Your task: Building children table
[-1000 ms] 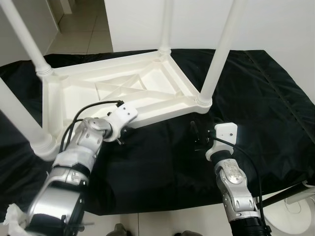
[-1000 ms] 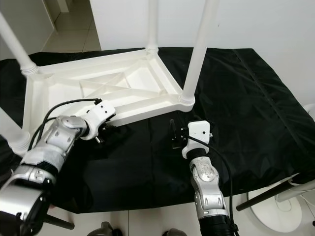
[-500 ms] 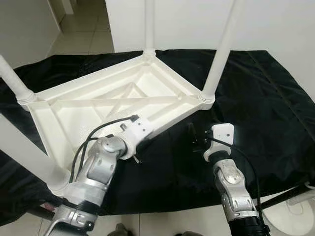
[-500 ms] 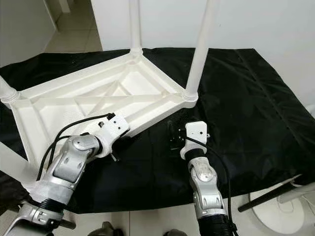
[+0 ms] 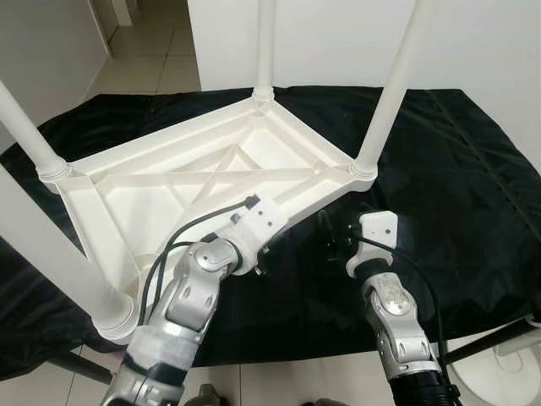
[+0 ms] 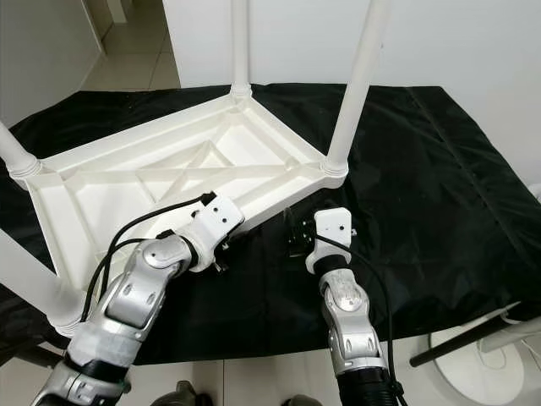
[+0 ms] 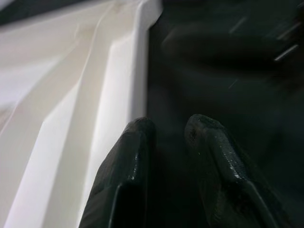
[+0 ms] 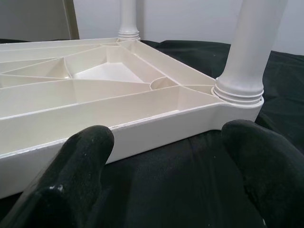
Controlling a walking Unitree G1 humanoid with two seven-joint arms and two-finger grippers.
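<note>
Left wrist view: left gripper [image 7: 164, 130], fingers nearly together and pinching nothing, tips at the near edge of the upturned white tabletop [image 5: 182, 182].
Right gripper [image 6: 295, 241]: fingers spread wide, empty, facing the corner leg [image 8: 247, 52], tabletop rim just beyond.
Long axis: rim runs crosswise before the right gripper, lengthwise beside the left.
Nearer arm: left.

Work surface: black cloth [image 5: 473, 161], creased, draped over its support and hanging past the near edge.
Rear wall: plain white wall [image 5: 338, 42] directly behind the far edge of the cloth.
Floor: light tiles [image 5: 156, 63] beyond the far left corner; light floor along the near edge.
Near right corner: round white base [image 5: 499, 372] on the floor, with a dark rod [image 6: 461, 338] beside it.
Light: even, indoor.
</note>
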